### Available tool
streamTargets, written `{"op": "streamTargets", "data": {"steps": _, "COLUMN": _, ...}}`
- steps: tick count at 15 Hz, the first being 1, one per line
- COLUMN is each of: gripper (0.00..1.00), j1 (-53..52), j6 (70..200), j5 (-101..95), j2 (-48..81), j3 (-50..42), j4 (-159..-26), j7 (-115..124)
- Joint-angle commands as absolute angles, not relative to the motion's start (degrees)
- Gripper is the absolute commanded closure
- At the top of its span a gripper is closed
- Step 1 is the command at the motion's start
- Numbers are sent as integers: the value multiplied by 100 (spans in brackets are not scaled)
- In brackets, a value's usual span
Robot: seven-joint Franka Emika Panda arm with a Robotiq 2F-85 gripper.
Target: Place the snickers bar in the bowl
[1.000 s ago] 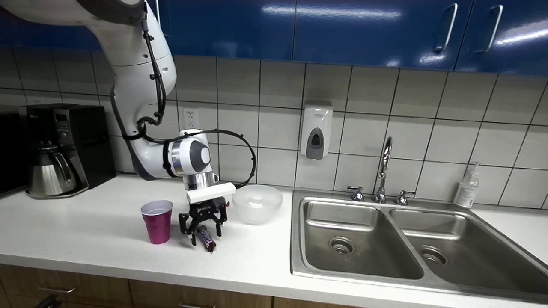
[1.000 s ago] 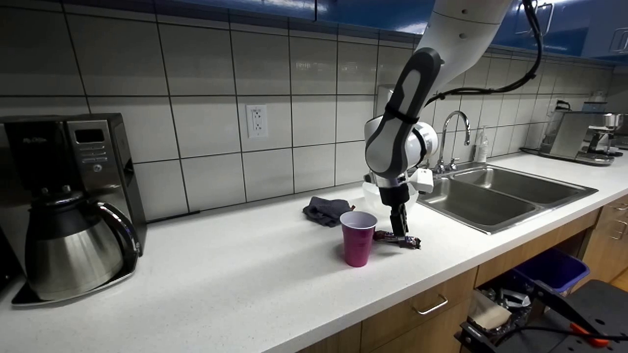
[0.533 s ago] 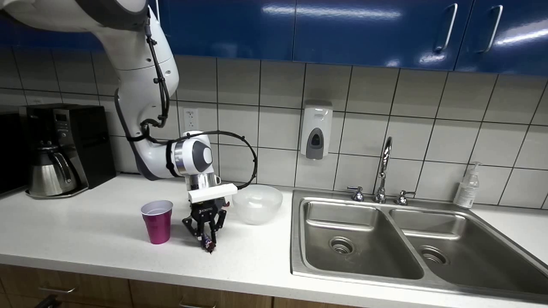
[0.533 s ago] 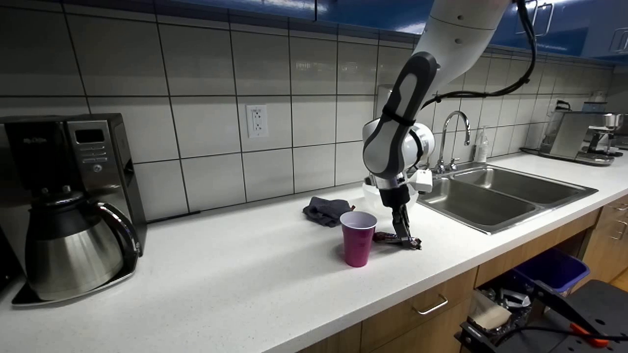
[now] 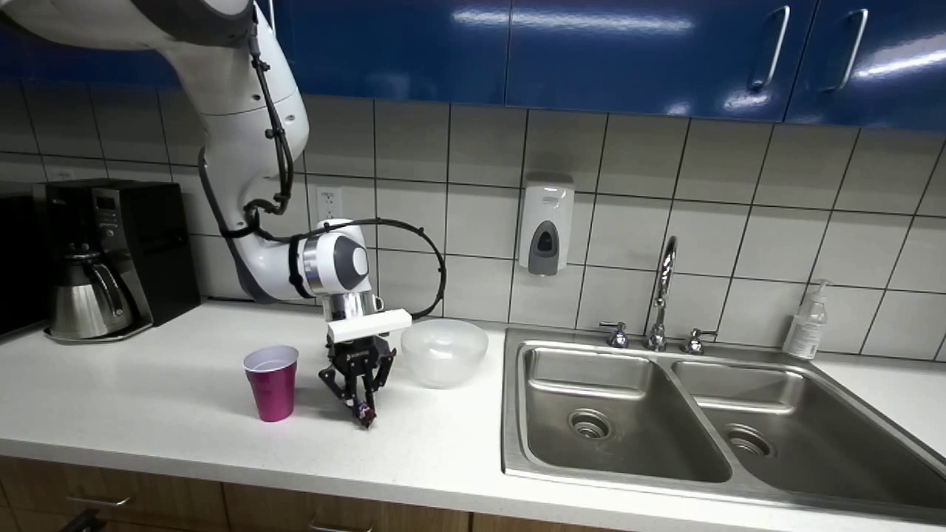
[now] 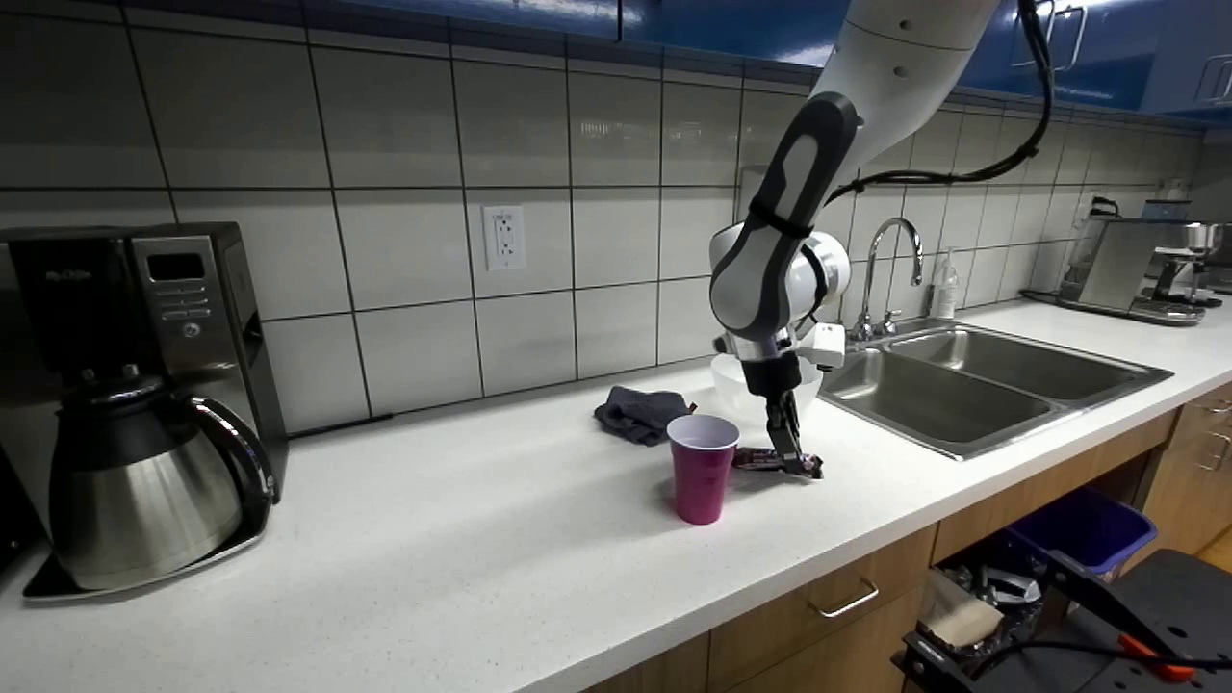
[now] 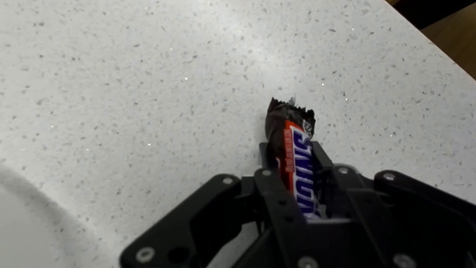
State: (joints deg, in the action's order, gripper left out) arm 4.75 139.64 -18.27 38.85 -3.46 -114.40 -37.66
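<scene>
The snickers bar [image 7: 297,167], in a dark wrapper with red, white and blue print, lies lengthwise between the two fingers of my gripper [image 7: 292,153]. Both fingertips press against its sides, and its crimped end sticks out beyond them. In an exterior view only the bar's near end [image 5: 366,416] shows under the gripper [image 5: 361,405]; in an exterior view the bar [image 6: 758,459] appears low over the counter, perhaps just lifted. The bowl [image 5: 443,353], frosted and translucent, stands behind and to one side of the gripper, and the arm partly covers the bowl [image 6: 737,387] in an exterior view.
A magenta cup [image 5: 272,388] stands close beside the gripper; in an exterior view the cup [image 6: 703,476] almost meets the bar's end. A dark cloth [image 6: 640,414] lies behind the cup. The steel sink [image 5: 514,421] is past the bowl, and a coffee maker [image 5: 140,244] stands farther off.
My gripper's fingers have come together on the snickers bar, which they stood around, apart, one second ago. In the last half second gripper and bar have risen slightly.
</scene>
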Motion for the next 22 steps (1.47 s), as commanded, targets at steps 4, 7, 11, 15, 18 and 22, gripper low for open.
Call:
{"op": "streamTargets", "data": {"steps": 4, "gripper": 94, "j1": 593, "j6": 14441, "j5": -1944, "j2": 3086, "j3": -274, "j4": -11869, "j7": -3691}}
{"op": "streamTargets", "data": {"steps": 7, "gripper": 94, "j1": 615, "j6": 14661, "j5": -1903, "j2": 2828, "j3": -259, "j4": -11993, "j7": -3699}}
{"op": "streamTargets", "data": {"steps": 11, "gripper": 94, "j1": 626, "j6": 14844, "j5": -1852, "j2": 2574, "j3": -256, "j4": -12085, "j7": -3683}}
{"op": "streamTargets", "data": {"steps": 15, "gripper": 94, "j1": 681, "j6": 14977, "j5": -1760, "j2": 2395, "j3": -272, "j4": -12099, "j7": -3643}}
{"op": "streamTargets", "data": {"steps": 18, "gripper": 94, "j1": 769, "j6": 15100, "j5": -1685, "j2": 2342, "j3": -343, "j4": -12019, "j7": -3463}}
{"op": "streamTargets", "data": {"steps": 22, "gripper": 94, "j1": 876, "j6": 15580, "j5": -1631, "j2": 2409, "j3": -517, "j4": -11892, "j7": -2878}}
